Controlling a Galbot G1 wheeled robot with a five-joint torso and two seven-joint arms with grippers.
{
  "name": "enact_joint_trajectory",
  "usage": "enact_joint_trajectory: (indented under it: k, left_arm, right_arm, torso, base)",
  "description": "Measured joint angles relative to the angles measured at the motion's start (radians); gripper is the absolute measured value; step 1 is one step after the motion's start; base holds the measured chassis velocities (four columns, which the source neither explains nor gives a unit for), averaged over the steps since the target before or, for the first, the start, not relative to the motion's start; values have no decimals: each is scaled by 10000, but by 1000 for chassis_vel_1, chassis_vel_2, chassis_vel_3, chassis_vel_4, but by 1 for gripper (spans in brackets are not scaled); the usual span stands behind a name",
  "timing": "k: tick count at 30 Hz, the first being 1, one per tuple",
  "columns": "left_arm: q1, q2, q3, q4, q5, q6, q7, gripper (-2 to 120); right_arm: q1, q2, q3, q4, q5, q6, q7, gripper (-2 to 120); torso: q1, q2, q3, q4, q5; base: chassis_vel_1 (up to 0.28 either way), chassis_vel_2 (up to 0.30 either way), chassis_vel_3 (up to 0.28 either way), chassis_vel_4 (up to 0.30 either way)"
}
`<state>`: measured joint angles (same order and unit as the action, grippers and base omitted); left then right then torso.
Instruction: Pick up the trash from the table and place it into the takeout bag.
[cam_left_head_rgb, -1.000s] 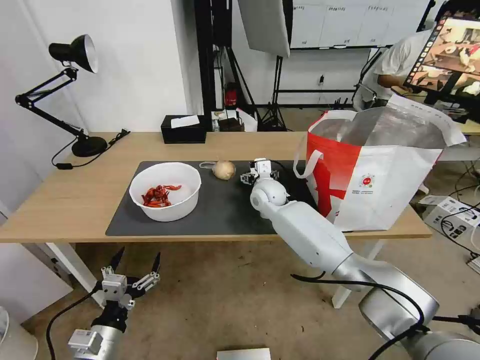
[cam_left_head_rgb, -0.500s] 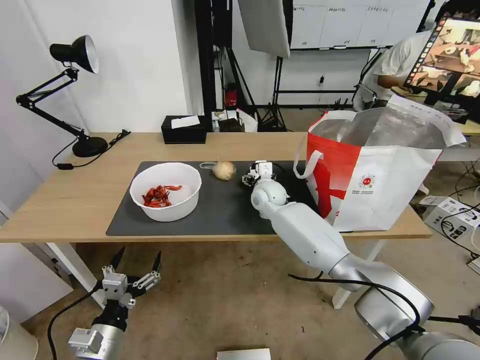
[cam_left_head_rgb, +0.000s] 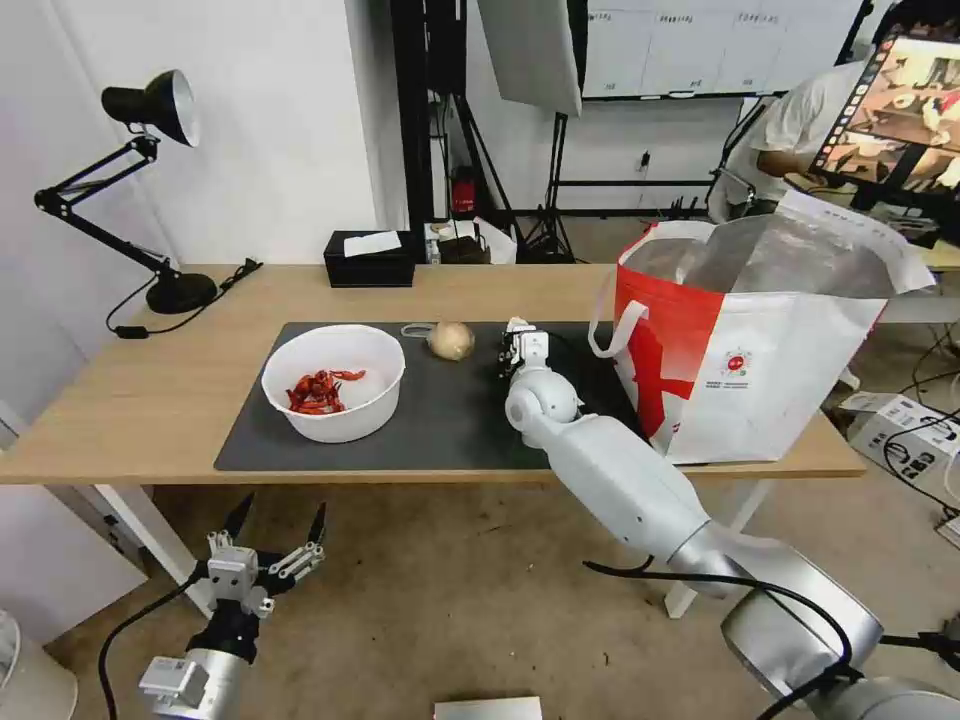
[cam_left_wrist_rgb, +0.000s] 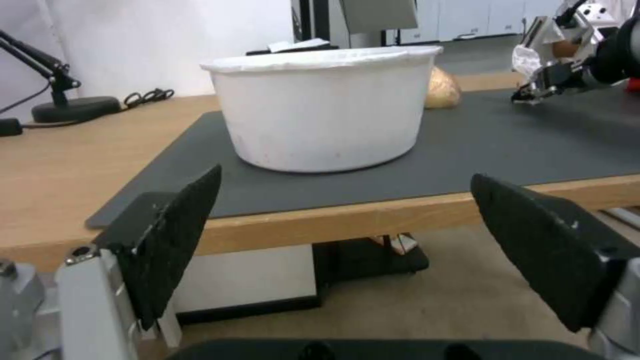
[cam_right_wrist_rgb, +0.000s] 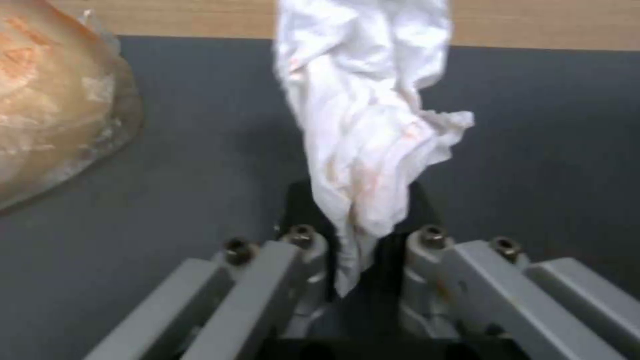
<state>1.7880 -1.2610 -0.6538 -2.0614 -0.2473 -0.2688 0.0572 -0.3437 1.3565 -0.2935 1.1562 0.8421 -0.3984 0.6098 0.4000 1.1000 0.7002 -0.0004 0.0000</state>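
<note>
Tissue (cam_right_wrist_rgb: 373, 125), crumpled white with faint orange stains, is pinched between the closed fingers (cam_right_wrist_rgb: 427, 250) of the right hand (cam_left_head_rgb: 520, 345), seen close in the right wrist view. Head view places this hand at mid-frame over the dark grey mat (cam_left_head_rgb: 450, 420), low above it, but the tissue is barely discernible there. Just left of it on the mat lies the beige ball (cam_left_head_rgb: 450, 340); the wrist view shows its wrinkled clear plastic wrap at the left edge. Further left sits the white bowl (cam_left_head_rgb: 335, 395) with red shells, the contents visible from the head camera, not from the left wrist view, which shows its outer wall. Takeout bag (cam_left_head_rgb: 760, 370) stands open at right on the table (cam_left_head_rgb: 130, 400). Left hand (cam_left_head_rgb: 265, 555), lower left, is held level in front of table edge, fingers spread wide.
</note>
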Motion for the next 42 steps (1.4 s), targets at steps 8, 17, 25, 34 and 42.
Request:
enact_joint_trajectory:
  k: [8, 17, 25, 34, 42]
  left_arm:
    - [67, -46, 47, -79, 36, 2, -5, 100]
    - [153, -170, 56, -232, 51, 7, -23, 100]
    - [229, -382, 64, -255, 143, -10, -30, 100]
    - [305, -593, 137, -338, 295, -80, -32, 100]
    - [346, -614, 153, -441, 297, -83, -46, 100]
  right_arm:
    - [-334, -435, 99, 853, -714, 820, -50, 0]
    - [-1051, -1359, 128, 3452, -1572, 1329, 237, 0]
    - [-2689, -2254, 489, 5984, -3345, 2509, 26, 0]
    - [-3768, -2399, 1990, 7189, -5715, 4144, 71, 0]
    - [-3180, -2773, 2724, 7398, -5681, 3421, 1226, 0]
  torso:
    - [1, -1, 0, 3, 1]
    - [0, -1, -2, 4, 1]
    - [0, -1, -2, 3, 2]
    - [0, 0, -3, 3, 1]
    - [0, 0, -2, 4, 2]
  base:
    - [0, 0, 0, 0]
    - [0, 0, 0, 0]
    - [0, 0, 0, 0]
    - [0, 0, 0, 0]
    - [0, 0, 0, 0]
